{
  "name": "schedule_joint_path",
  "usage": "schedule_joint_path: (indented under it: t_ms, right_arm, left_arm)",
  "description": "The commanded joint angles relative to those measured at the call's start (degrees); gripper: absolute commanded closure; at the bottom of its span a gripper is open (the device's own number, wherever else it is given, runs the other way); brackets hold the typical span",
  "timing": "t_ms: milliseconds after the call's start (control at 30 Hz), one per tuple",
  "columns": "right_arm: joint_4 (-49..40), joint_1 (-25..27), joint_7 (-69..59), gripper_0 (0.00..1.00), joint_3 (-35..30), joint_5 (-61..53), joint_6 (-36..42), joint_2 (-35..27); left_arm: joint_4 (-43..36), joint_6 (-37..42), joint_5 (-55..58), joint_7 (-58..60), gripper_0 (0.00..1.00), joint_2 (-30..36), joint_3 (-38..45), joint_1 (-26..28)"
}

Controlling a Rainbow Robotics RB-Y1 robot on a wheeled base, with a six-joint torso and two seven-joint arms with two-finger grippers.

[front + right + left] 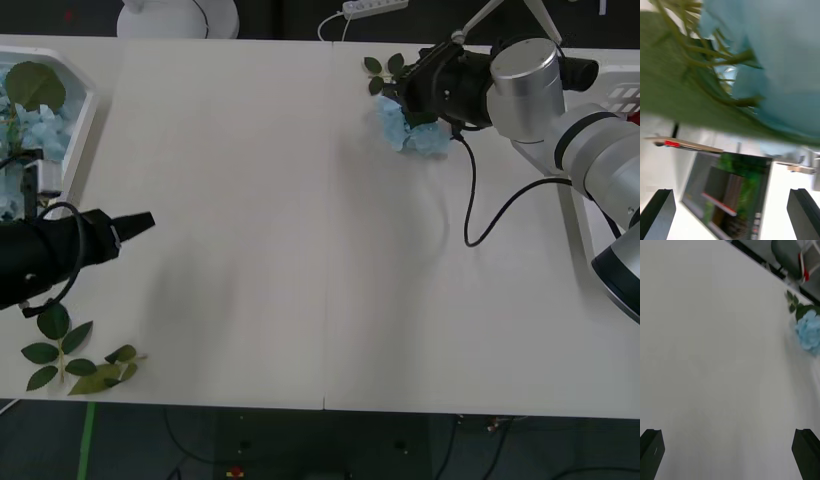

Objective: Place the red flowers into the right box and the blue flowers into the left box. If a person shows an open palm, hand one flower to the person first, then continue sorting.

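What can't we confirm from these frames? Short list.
- Right tool, front view: its tips are buried in the blue flower, so contact is unclear.
- Right wrist view: the bloom is blurred and too close to read any grip.
- Right box, front view: cut off by the edge and the arm.
- Left box: cropped, partly behind the left tool.

White table [300, 250], dark floor [300, 445]

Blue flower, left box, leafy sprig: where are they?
blue flower [418, 136], front view, on its pale petals.
left box [82, 122], front view, on its right rim.
leaf sprig [70, 360], front view, on its leaves.
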Motion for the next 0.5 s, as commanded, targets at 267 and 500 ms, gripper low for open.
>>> schedule_joint_path:
  t_ms: [267, 500]
  right_arm:
    - [-8.1, -7.4, 13.7, 0.11, -6.6, 34.0, 24.2, -6.8]
    - [-10.9, -7.4, 35.8, 0.11, -7.6, 46.3, 30.9, -9.8]
  left_arm:
    - [-25.3, 45.0, -38.9, 30.1, 0.0, -10.7, 1.4, -11.6]
    - [-29.5, 60.8, -32.8, 17.0, 0.0, -17.0, 8.6, -15.0]
